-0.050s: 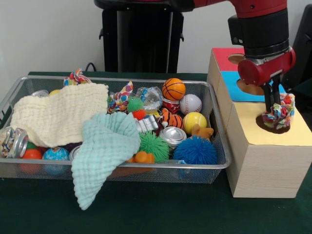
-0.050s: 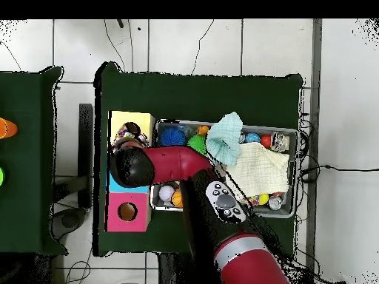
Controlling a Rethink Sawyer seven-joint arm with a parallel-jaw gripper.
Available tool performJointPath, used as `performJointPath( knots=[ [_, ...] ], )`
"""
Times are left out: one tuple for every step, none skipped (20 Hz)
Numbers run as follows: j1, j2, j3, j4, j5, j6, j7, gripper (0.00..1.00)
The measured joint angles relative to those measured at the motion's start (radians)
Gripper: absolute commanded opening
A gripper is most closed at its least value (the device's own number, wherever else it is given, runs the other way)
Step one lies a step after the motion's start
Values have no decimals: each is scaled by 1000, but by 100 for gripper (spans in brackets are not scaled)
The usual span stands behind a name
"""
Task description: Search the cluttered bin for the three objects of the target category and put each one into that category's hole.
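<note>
No lettering can be read on anything. The gripper (image 1: pixel 276 108) hangs over the yellow panel of the wooden box (image 1: pixel 263 165), its black fingers clamped on a crinkly multicoloured fabric scrunchie (image 1: pixel 279 116) that sits at the mouth of the yellow hole (image 1: pixel 273 127). The wire-mesh bin (image 1: pixel 217 117) holds a cream waffle cloth (image 1: pixel 58 117), a mint cloth (image 1: pixel 105 146) draped over its front rim, spiky rubber balls (blue (image 1: pixel 195 150), green (image 1: pixel 154 145)), a mini basketball (image 1: pixel 173 88), a baseball (image 1: pixel 190 104) and crushed cans (image 1: pixel 173 135).
</note>
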Motion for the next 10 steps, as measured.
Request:
performJointPath(
  knots=[
    [7,0,-8,-3,0,0,0,0],
    [12,0,-13,-6,0,0,0,0],
    [17,-1,-18,-9,0,0,0,0],
    [20,-1,-22,-10,0,0,0,0],
    [26,-1,-31,-15,0,0,0,0],
    [28,-1,-34,-16,0,0,0,0],
    [31,-1,-39,-19,0,0,0,0],
    [31,-1,-42,-20,0,0,0,0],
    [32,-1,-44,-21,0,0,0,0],
    [33,-1,-47,-22,0,0,0,0]
  ],
)
